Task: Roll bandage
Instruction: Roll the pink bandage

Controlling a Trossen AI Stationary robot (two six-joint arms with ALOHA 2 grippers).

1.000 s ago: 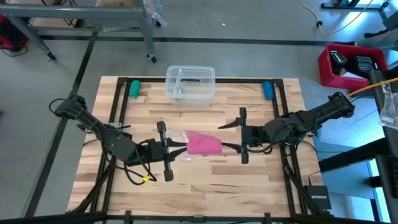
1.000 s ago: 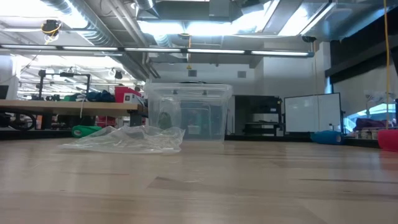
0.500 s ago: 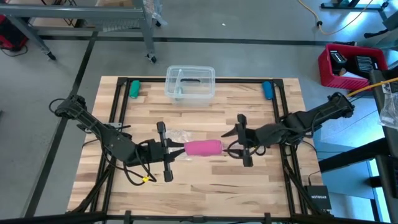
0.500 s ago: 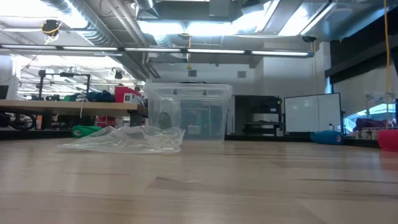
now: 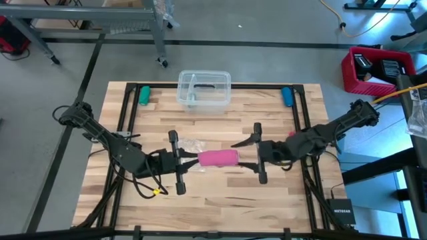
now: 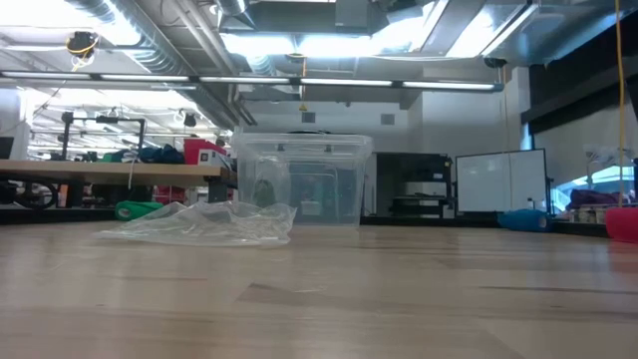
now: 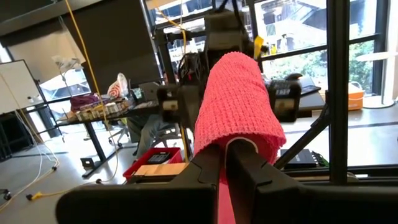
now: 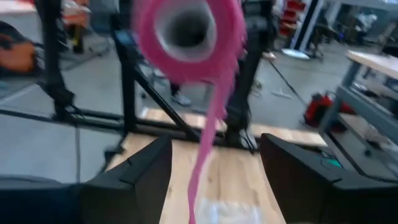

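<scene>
The pink bandage (image 5: 218, 158) is a short roll held level above the middle of the table, its length running left to right. My left gripper (image 5: 193, 159) is shut on its left end. In the right wrist view the roll (image 8: 186, 28) shows end-on with a hollow core, and a loose strip (image 8: 208, 137) hangs from it. My right gripper (image 5: 241, 153) stands open just off the roll's right end, one finger on either side, touching nothing. Neither gripper shows in the low view. My left gripper has the roll's near end (image 7: 231, 152) at its shut fingers (image 7: 208, 168), and pink cloth shows between them. The fingers come level from the table's left and lie along the roll. The roll sticks straight out beyond them, lifted clear of the table, its loose strip hanging slack.
A crumpled clear plastic wrapper (image 5: 191, 145) lies on the table just beyond the left gripper. A clear plastic container (image 5: 204, 90) stands at the far edge, with a green object (image 5: 143, 95) and a blue one (image 5: 287, 97) at the far corners.
The bandage showed as a wide pink patch a second ago. It now shows as a narrow roll. My right gripper has shifted slightly toward the near edge and rolled a little, staying open at the roll's right end.
</scene>
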